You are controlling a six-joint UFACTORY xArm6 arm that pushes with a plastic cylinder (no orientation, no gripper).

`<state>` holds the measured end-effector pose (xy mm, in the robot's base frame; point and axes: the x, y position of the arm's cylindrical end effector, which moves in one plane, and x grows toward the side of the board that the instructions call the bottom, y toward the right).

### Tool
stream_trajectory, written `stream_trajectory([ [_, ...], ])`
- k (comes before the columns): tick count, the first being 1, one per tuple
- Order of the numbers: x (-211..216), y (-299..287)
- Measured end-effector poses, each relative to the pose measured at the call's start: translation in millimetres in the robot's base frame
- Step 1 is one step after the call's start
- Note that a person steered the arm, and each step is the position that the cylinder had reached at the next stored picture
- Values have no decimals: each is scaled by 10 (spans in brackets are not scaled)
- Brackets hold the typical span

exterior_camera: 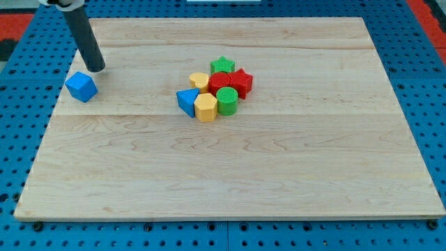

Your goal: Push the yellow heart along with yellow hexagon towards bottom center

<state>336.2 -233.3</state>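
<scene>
The yellow heart [199, 80] and the yellow hexagon [205, 107] sit in a tight cluster near the board's middle. The heart is at the cluster's upper left, the hexagon at its lower edge. My tip [98, 69] is far off at the view's upper left, just above and right of a blue block [81, 86]. The tip touches none of the cluster.
The cluster also holds a blue triangle [186, 101] left of the hexagon, a green cylinder [227, 100] to its right, a red block [219, 82], a red star [241, 81] and a green star [222, 66]. The wooden board [230, 174] rests on a blue pegboard.
</scene>
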Motion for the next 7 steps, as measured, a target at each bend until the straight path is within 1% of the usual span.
stream_trajectory([
  [2,-22,56],
  [3,-107,91],
  [4,-267,555],
  [5,-418,810],
  [7,-421,862],
])
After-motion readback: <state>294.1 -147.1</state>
